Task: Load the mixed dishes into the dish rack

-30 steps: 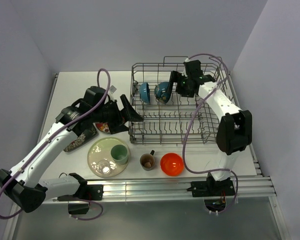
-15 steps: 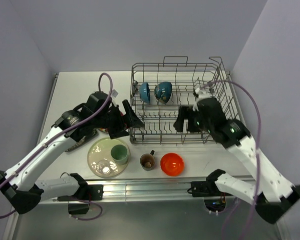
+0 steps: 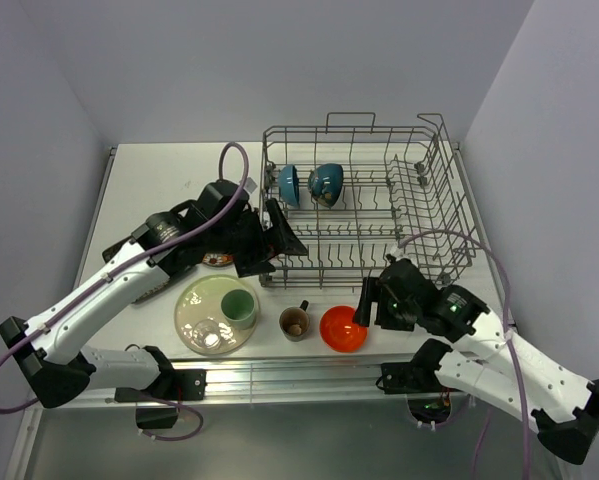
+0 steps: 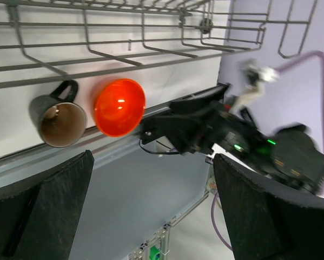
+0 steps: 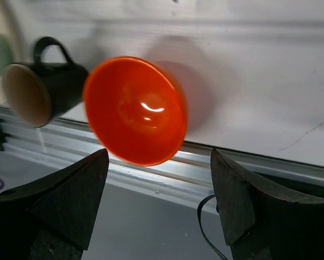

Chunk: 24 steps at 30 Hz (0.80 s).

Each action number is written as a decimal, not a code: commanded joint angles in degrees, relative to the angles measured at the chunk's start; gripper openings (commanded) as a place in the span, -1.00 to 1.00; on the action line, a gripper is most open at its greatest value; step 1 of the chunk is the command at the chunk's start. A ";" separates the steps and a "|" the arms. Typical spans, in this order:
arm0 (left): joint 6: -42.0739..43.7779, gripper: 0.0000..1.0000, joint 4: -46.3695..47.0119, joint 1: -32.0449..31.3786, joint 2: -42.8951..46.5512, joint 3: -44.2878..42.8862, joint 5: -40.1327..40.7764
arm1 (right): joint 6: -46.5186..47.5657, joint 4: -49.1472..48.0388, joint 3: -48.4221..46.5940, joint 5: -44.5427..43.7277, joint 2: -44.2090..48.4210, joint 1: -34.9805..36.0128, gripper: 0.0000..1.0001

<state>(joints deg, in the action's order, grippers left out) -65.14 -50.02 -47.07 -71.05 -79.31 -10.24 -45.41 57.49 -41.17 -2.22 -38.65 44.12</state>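
Observation:
The grey wire dish rack point(image 3: 419, 215) stands at the back right, with two blue bowls point(image 3: 290, 185) point(image 3: 326, 183) on edge in its back left row. The orange bowl point(image 3: 342, 328) and small brown mug point(image 3: 295, 322) sit in front of it. The cream plate point(image 3: 194, 305) carries the green cup point(image 3: 239, 306) and clear glass point(image 3: 209, 336). My right gripper point(image 3: 364, 308) is open and empty, just right of the orange bowl point(image 5: 136, 110). My left gripper point(image 3: 274, 248) is open and empty at the rack's front left corner. It looks down on the bowl point(image 4: 119, 106) and mug point(image 4: 58, 116).
A red saucer point(image 3: 217, 259) and a black square plate point(image 3: 159, 285) lie mostly hidden under my left arm. An aluminium rail point(image 3: 309, 370) runs along the table's near edge. Grey walls close in the left, back and right sides.
My right arm swung from the back of the rack down to the table front beside the orange bowl. My left gripper moved right toward the rack's front left corner.

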 commanded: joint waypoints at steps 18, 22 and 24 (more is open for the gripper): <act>-4.82 0.99 3.52 -5.75 2.49 -1.20 3.47 | -13.56 -16.63 16.73 -3.40 -7.84 7.20 0.27; -4.82 0.99 4.40 -5.75 2.75 -0.23 3.30 | -17.42 -14.09 16.12 -7.00 -7.32 12.12 -0.16; -4.82 0.98 4.84 -5.75 2.75 0.20 3.03 | -20.05 -10.40 14.46 -10.60 -5.47 15.37 -0.38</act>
<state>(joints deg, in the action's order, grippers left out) -69.73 -47.68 -52.49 -69.76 -79.64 -7.62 -60.05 43.72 -24.38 -6.61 -46.09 56.53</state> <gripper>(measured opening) 0.993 0.345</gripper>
